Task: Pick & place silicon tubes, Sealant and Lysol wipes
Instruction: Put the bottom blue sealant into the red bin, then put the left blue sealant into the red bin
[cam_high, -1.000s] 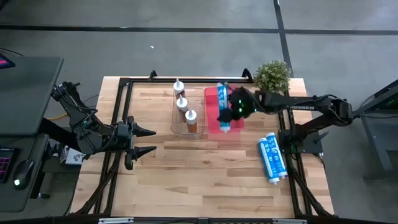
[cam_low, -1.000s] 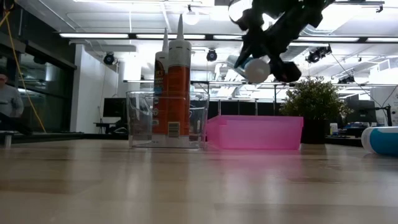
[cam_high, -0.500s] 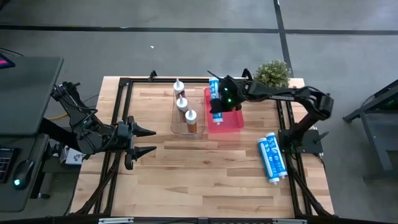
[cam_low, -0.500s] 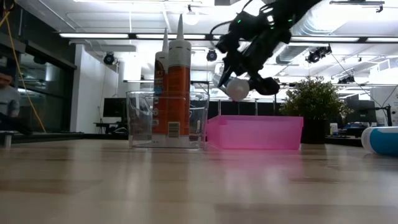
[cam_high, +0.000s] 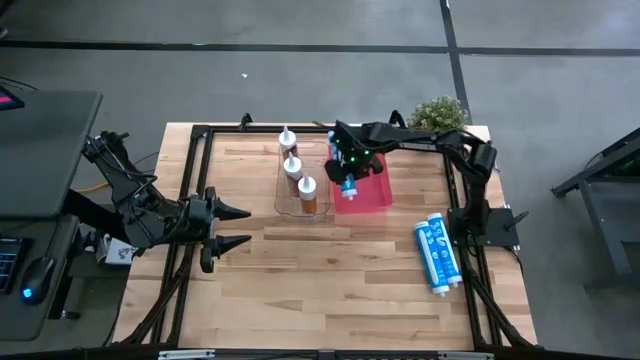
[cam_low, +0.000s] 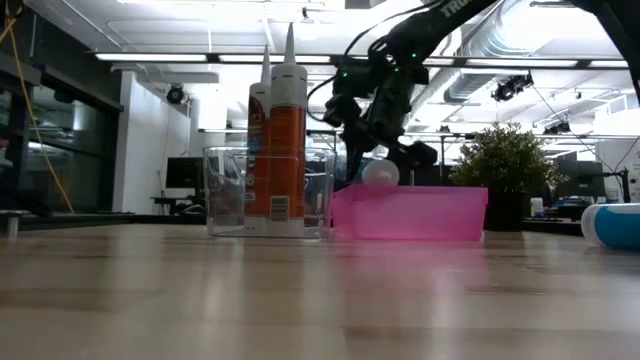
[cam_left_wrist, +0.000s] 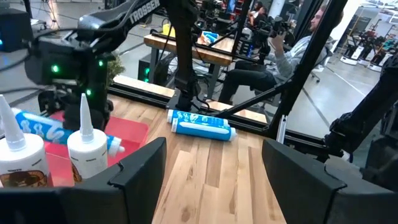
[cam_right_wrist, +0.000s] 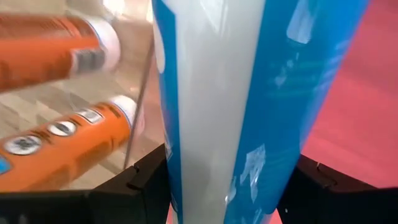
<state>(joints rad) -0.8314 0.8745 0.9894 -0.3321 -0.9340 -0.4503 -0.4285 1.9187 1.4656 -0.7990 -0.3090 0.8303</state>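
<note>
My right gripper (cam_high: 346, 170) is shut on a blue-and-white tube (cam_right_wrist: 230, 93) over the left part of the pink bin (cam_high: 372, 192). In the low view the tube's round white end (cam_low: 380, 173) sits at the height of the bin's rim (cam_low: 410, 190). Three orange sealant tubes (cam_high: 298, 178) stand upright in a clear container (cam_low: 268, 195) just left of the bin. Two more blue-and-white tubes (cam_high: 437, 255) lie side by side on the table at the right. My left gripper (cam_high: 238, 226) waits open and empty at the table's left. My right gripper pinches the tube's body (cam_right_wrist: 186, 155) between its two fingers (cam_right_wrist: 146, 177), one on each side. It comes from above, with the fingers across the tube. The tube's near end (cam_low: 380, 173) is level with the bin's rim; whether the tube touches the bin I cannot tell.
A potted plant (cam_high: 438, 118) stands at the far right corner, behind the bin. A black frame (cam_high: 200, 190) runs along the table's left, far and right sides. Bare wood (cam_high: 320, 280) lies across the near half of the table. People sit in the room beyond (cam_left_wrist: 292, 50).
My right gripper has carried the tube toward the table's left edge and down, from high above the pink bin to the height of its rim beside the clear container. It has stayed shut on the tube.
</note>
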